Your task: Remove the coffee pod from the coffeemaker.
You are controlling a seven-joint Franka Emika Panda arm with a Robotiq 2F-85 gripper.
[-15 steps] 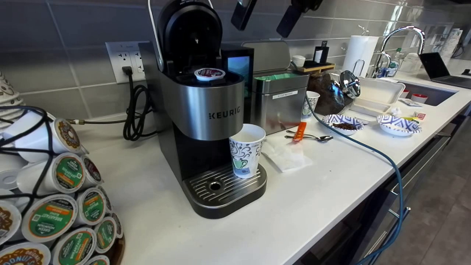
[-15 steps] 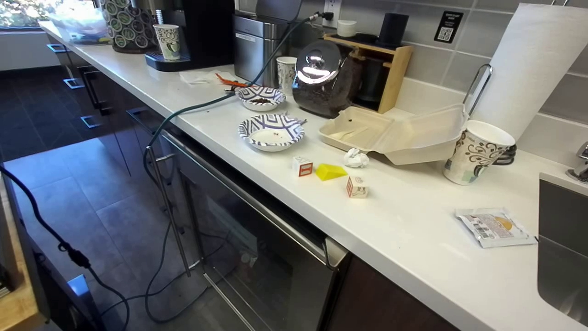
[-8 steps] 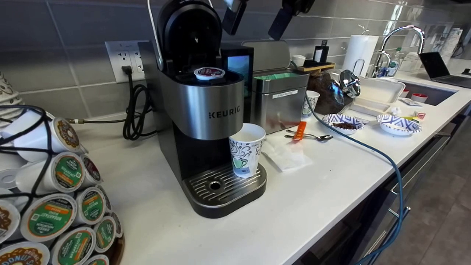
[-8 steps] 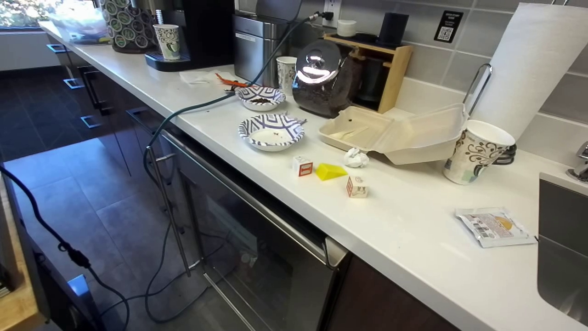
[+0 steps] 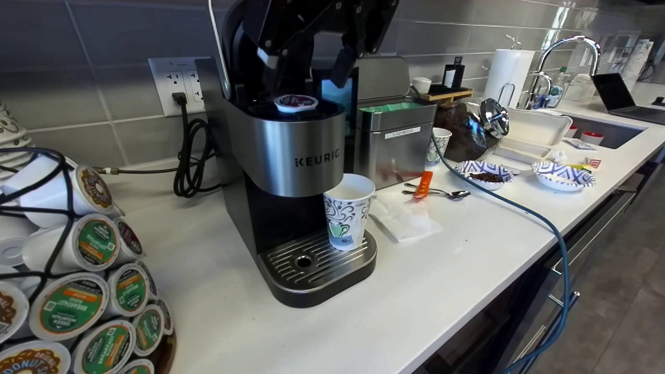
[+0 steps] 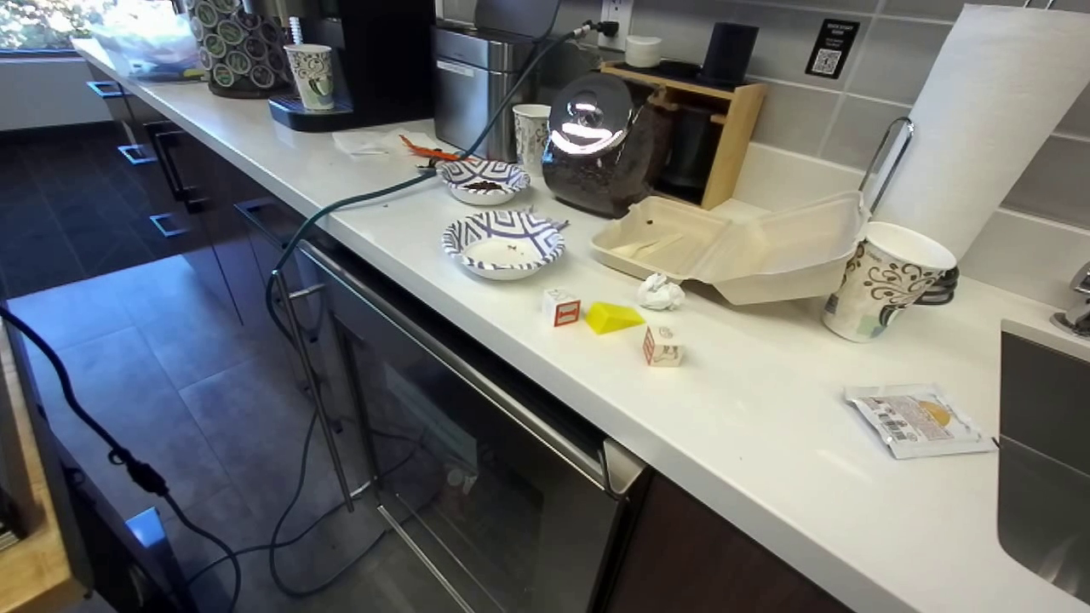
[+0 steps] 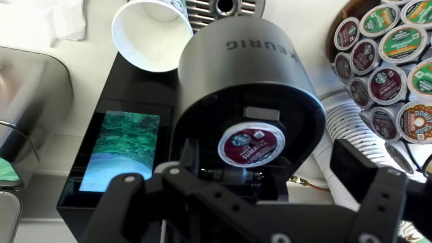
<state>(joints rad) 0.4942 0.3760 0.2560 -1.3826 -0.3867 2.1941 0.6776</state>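
The coffee pod (image 5: 296, 103) sits in the open top of the coffeemaker (image 5: 291, 156), its white rim and dark red lid facing up. It also shows in the wrist view (image 7: 251, 144). The coffeemaker has a silver front and its black lid is raised; the gripper partly covers the lid. Its black body also shows in an exterior view (image 6: 387, 68). My gripper (image 5: 307, 78) is open and empty, just above and behind the pod. In the wrist view my gripper (image 7: 271, 157) has one finger on each side of the pod, not touching it.
A white paper cup (image 5: 349, 215) stands on the drip tray. A rack of pods (image 5: 72, 306) stands beside the coffeemaker. A steel box (image 5: 397, 145) and a black box with a bright blue-green face (image 7: 121, 145) are on its other side. A blue cable (image 5: 519, 208) crosses the counter.
My gripper has come down and to the left in an exterior view, from the top edge to over the coffeemaker's open top. It stays open. The pod and the cup have not moved.
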